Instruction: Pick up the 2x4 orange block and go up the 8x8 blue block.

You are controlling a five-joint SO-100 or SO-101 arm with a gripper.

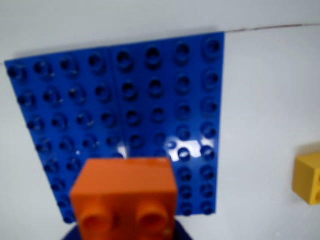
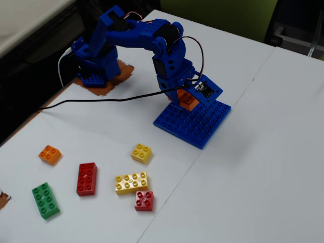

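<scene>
The 2x4 orange block [image 1: 125, 197] is being gripped by the closed end effector [image 2: 186, 99] and held over the near edge of the 8x8 blue block [image 1: 150, 115] lying on the white counter [image 2: 263, 152].

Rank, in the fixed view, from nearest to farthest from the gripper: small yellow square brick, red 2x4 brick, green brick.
From the gripper:
1. Small yellow square brick, below-left of the baseplate.
2. Red 2x4 brick, farther left.
3. Green brick, near the lower-left corner.
</scene>
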